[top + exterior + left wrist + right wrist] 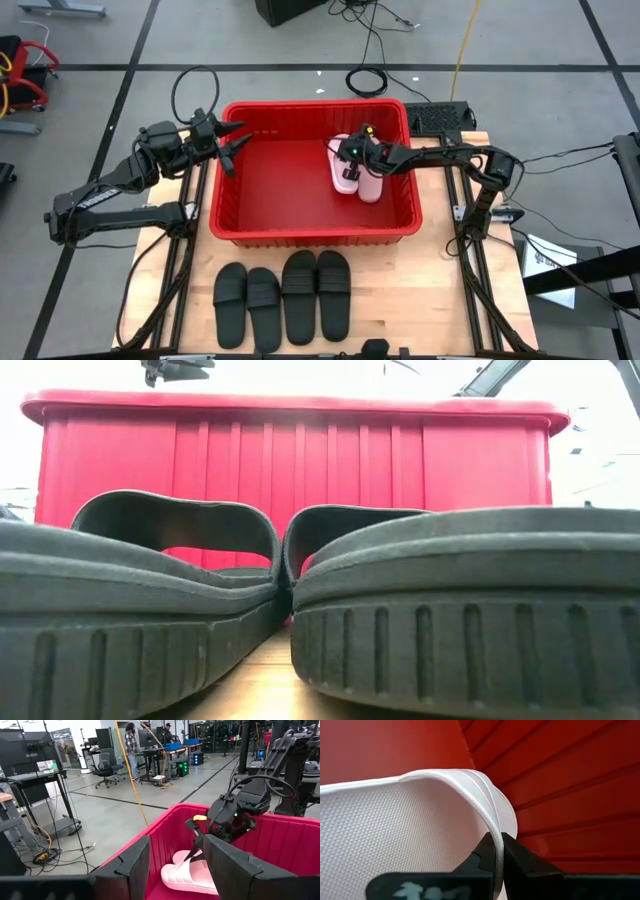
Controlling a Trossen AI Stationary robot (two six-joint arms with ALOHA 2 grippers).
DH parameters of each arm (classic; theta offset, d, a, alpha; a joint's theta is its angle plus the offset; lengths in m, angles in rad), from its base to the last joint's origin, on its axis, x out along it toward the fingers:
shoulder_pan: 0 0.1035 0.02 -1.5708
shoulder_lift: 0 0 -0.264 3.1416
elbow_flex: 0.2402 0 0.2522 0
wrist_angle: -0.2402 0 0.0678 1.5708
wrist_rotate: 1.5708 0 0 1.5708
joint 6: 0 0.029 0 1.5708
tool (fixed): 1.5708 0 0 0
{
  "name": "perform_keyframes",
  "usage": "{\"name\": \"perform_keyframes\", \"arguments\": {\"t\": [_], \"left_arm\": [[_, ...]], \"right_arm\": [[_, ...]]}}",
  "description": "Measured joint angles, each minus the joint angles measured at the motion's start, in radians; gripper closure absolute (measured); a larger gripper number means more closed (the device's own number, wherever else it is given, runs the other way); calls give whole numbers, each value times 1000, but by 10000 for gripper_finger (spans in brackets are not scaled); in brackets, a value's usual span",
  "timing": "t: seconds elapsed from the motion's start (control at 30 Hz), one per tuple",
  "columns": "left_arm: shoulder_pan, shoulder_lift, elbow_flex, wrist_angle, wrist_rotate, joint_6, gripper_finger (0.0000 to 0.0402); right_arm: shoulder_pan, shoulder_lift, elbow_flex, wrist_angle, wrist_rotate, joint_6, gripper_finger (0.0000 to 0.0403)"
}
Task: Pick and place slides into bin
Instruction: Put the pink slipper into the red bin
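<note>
Right hand (352,152) pinches a pink slide's strap (492,820) inside the bin (300,232); release only once it rests below.

A: We label the bin (315,225) a uniform red with vertically ribbed walls; inside it, we mark two pale pink slides (357,172).

B: We add that the pink strap (485,795) carries a fine woven grid texture. The four slides (283,297) before the bin are plain black, with grooved sole edges. The table (430,300) is light wood.
</note>
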Motion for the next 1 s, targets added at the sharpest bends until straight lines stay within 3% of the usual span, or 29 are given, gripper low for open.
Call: {"name": "perform_keyframes", "arguments": {"t": [0.37,1.0], "left_arm": [[0,0,0,0,8,-3,213],[0,0,0,-9,11,-7,213]], "right_arm": [[-2,0,0,18,-7,2,369],[-3,0,0,-38,-61,4,231]]}}
